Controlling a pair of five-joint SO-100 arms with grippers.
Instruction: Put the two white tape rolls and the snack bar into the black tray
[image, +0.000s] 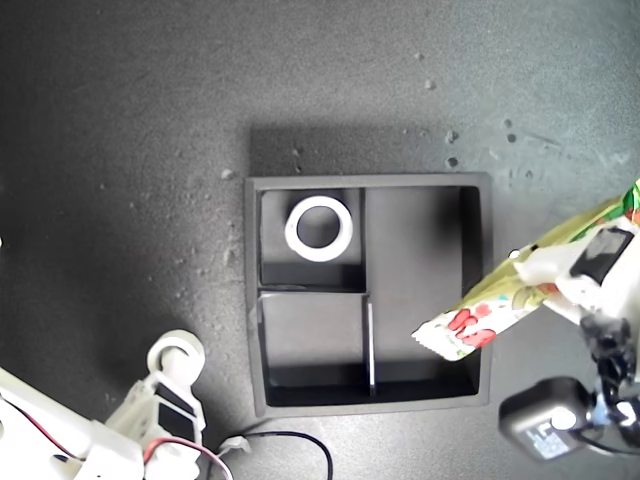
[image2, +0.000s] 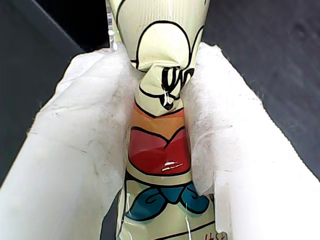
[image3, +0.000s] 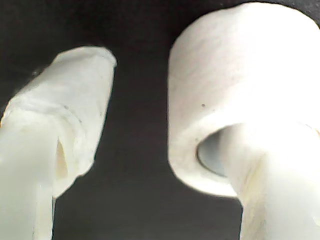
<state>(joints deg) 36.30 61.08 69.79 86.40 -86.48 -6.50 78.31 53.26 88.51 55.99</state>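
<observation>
- Closest to the arm bases, near the bench (image: 120, 150) edge at the exterior view's bottom left: my second gripper (image3: 145, 115), jaws apart and clamping nothing.
- One finger threaded through the hole of the thicker tape roll (image3: 235, 75); the other finger clear of the roll's outer face, dark gap between. Cannot tell whether the roll rests on the bench or hangs on the finger.
- At the exterior view's right edge: my first gripper (image2: 160, 125), jaws closed on the snack bar (image: 480, 310), white padded fingers (image2: 90, 125) pinching the wrapper hard enough to crease it.
- Snack bar held around its middle, slanting across the black tray (image: 370, 402); one crimped end already over the long compartment (image: 415, 260), other end outside the wall on the exterior view's right.
- Farther on, in the small compartment at the tray's far corner, toward the exterior view's left: the flatter tape roll (image: 291, 228), lying flat and already placed.
- Small near compartment (image: 310, 340) bare, a likely home for the thicker roll.
- Step in hand, by judgement: laying the bar into the long compartment.
- To do it well: turn the bar parallel to the compartment's long walls first, since the packet looks about as long as the slot.
- Lower one end against the near wall, then bring the other end down inside the far wall before letting go.
- Risk: released while slanted, the bar would likely end propped on the rim or on the divider.
</observation>
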